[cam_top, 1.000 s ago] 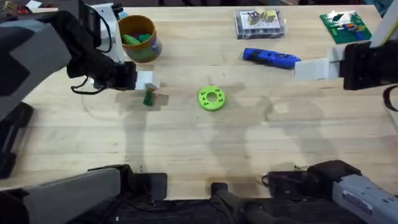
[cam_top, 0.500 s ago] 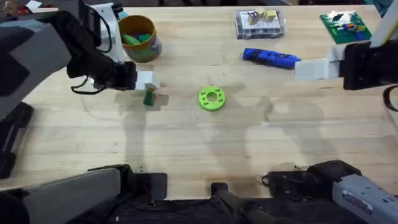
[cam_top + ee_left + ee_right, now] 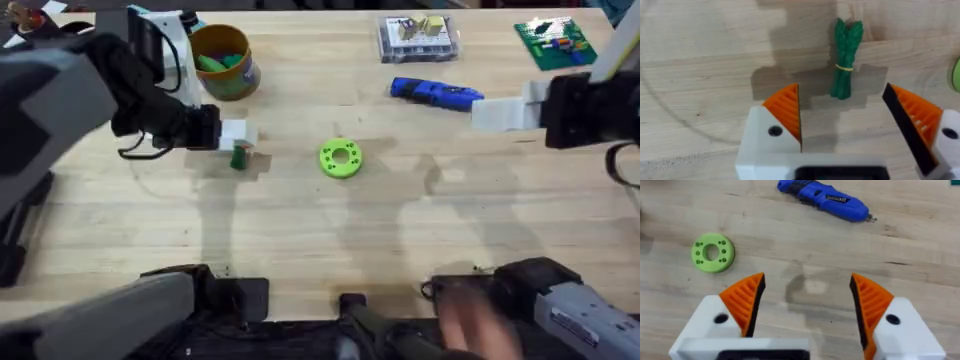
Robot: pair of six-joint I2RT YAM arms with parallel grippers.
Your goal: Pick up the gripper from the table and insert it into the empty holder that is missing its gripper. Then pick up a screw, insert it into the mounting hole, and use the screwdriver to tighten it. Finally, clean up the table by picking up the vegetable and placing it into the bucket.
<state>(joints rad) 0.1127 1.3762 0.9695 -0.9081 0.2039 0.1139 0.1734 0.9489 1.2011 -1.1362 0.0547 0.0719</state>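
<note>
Left claw (image 3: 842, 125) has stayed put; spread wide above slim dark-green toy vegetable (image 3: 845, 58) lying on wooden worktop (image 3: 300, 230); right claw (image 3: 807, 305) also spread.

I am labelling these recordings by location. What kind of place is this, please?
Probably a robotics lab workbench: a wooden table with two robot arms, a blue screwdriver, a clear parts box and a green circuit board.

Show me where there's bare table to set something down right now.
Bare wood spans the near half of the table, below the green disc. Another free patch lies between the disc and the screwdriver. It is crowded at far left, where the left gripper hovers over the vegetable beside the bucket.
</note>
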